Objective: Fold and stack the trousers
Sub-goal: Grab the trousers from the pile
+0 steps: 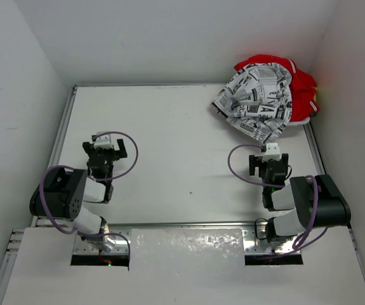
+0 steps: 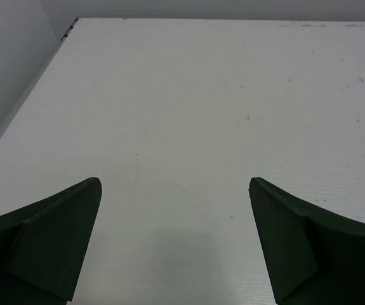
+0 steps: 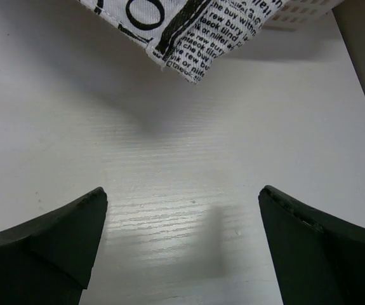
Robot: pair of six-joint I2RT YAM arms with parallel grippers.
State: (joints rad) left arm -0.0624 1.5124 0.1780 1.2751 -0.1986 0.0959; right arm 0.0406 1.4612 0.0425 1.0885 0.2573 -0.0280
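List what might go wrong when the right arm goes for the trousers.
1. The trousers lie crumpled, overlapping a red garment; the open right fingers might pinch both.
2. The heap sits in the far right corner, so the arm may bump the wall.

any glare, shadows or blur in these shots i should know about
Top external: glare on the shiny panel at the near edge, otherwise even light. Right wrist: the trousers are sharp and cast a soft shadow on the table; the right jaws are dark and a little soft. Left wrist: only a faint shadow between the left jaws.
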